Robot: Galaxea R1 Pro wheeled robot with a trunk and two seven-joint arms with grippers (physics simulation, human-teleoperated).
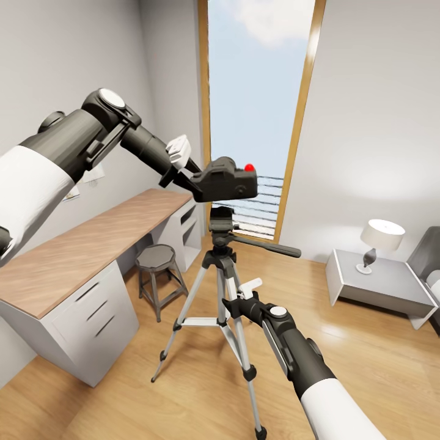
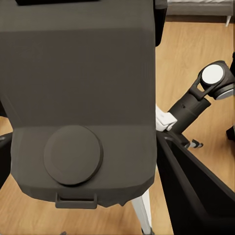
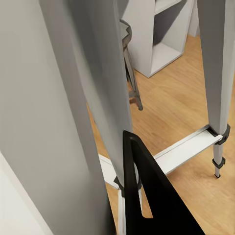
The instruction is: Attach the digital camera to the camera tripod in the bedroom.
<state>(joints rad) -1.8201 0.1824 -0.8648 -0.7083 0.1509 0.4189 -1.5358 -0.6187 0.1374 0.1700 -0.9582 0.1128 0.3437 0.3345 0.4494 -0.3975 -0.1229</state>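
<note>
My left gripper [image 1: 197, 181] is shut on the digital camera [image 1: 225, 181], a black body with a red button on top. It holds the camera just above the dark head of the camera tripod [image 1: 221, 227]; I cannot tell if they touch. The pan handle sticks out to the right. In the left wrist view the camera's top [image 2: 78, 98] sits close up, with a dark finger [image 2: 196, 196] on each side of it. Lower down, my right gripper [image 1: 235, 302] is closed on a silver tripod leg [image 3: 105, 98]. One black finger [image 3: 147, 205] shows there.
A wood-topped white desk [image 1: 91, 238] runs along the left wall with a grey metal stool [image 1: 156, 260] beside it. The tall window [image 1: 256, 91] is behind the tripod. A grey nightstand [image 1: 391, 287] with a lamp [image 1: 380, 241] and the bed's edge [image 1: 428, 263] are at the right.
</note>
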